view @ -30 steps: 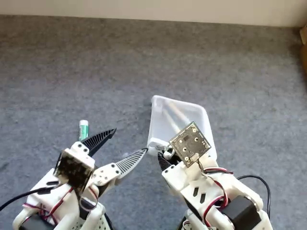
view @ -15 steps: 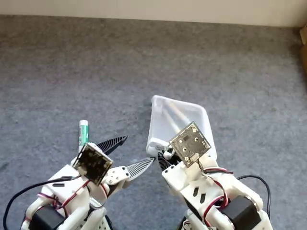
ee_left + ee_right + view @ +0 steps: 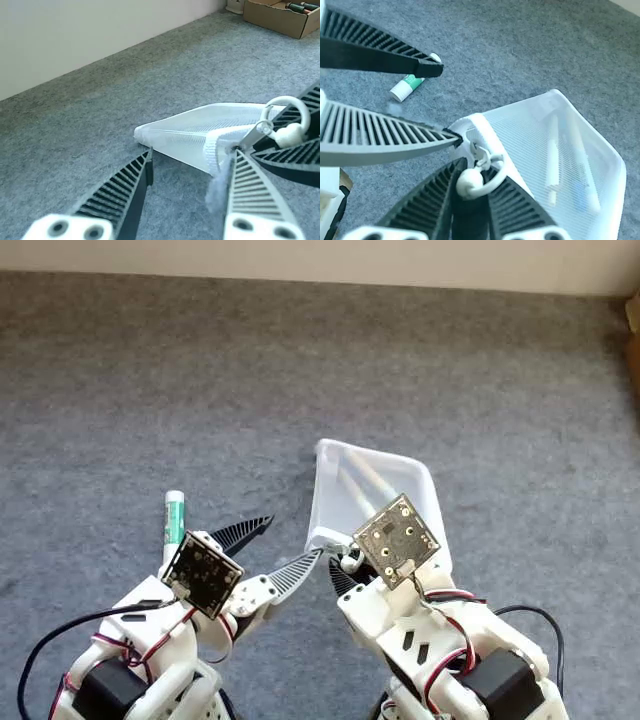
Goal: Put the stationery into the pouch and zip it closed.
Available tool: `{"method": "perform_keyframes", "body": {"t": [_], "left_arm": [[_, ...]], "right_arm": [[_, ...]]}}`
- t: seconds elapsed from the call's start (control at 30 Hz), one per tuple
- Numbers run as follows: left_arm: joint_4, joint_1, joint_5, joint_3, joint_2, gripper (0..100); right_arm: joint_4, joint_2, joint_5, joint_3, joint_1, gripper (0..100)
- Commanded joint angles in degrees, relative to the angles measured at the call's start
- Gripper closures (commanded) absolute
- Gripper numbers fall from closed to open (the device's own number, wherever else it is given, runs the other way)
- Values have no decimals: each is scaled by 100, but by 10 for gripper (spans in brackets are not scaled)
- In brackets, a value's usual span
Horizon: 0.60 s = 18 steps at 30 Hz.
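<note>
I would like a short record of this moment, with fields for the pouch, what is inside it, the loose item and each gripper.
pouch: white mesh pouch, near end held up off the grey carpet
contents: two pen-like items seen through the mesh
loose item: green and white glue stick on the carpet, apart from the pouch
left gripper: open, fingertips at the pouch's near end
right gripper: shut on the zipper pull at that same end

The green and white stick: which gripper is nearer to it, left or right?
Left. The left gripper sits between the stick and the pouch; the right gripper is farther, shut on the pouch's zipper pull.
</note>
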Motion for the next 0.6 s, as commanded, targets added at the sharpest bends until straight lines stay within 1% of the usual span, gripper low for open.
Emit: {"method": "perform_keyframes", "body": {"t": [0.0,0.1,0.23,0.37,0.47,0.57], "left_arm": [[-299,-48,35,-31,-31,772],[-448,-286,35,84,-31,772],[-844,-374,26,567,-31,773],[-870,-374,9,637,-31,776],[-870,-374,-176,655,-31,778],[-870,-374,-211,664,-31,841]], "right_arm": [[13,-48,44,-330,66,995],[13,-48,35,-330,66,995],[13,-48,35,-330,66,995],[13,-48,35,-330,66,995],[13,-48,35,-330,66,995],[13,-48,35,-330,66,995]]}}
